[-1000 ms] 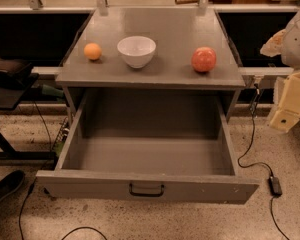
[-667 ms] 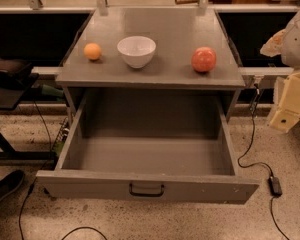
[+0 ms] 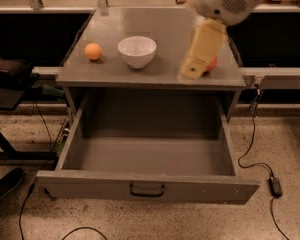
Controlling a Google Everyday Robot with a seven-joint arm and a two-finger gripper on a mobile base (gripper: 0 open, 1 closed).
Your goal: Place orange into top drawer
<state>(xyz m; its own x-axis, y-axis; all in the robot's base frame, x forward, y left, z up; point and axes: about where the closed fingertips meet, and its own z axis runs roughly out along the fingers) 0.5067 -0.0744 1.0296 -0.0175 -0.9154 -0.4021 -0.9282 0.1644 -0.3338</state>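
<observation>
The orange (image 3: 93, 51) sits on the left of the grey cabinet top (image 3: 160, 21), apart from the white bowl (image 3: 137, 50) to its right. The top drawer (image 3: 147, 183) stands pulled wide open below the top; its inside is empty and a dark handle (image 3: 147, 190) sits at the centre of its front panel. My gripper (image 3: 194, 70), at the end of the cream arm (image 3: 206, 43), hangs over the right part of the top, far right of the orange. It covers most of the reddish ball (image 3: 211, 64).
The arm's white housing (image 3: 225, 1) fills the upper right. Cables and a power adaptor (image 3: 275, 185) lie on the floor at the right. A dark stand (image 3: 5, 89) and a shoe (image 3: 5, 186) are at the left. Metal rails run behind the cabinet.
My arm has swung in from the right edge to over the right part of the cabinet top, now in front of the reddish ball. The orange, bowl and drawer have not moved.
</observation>
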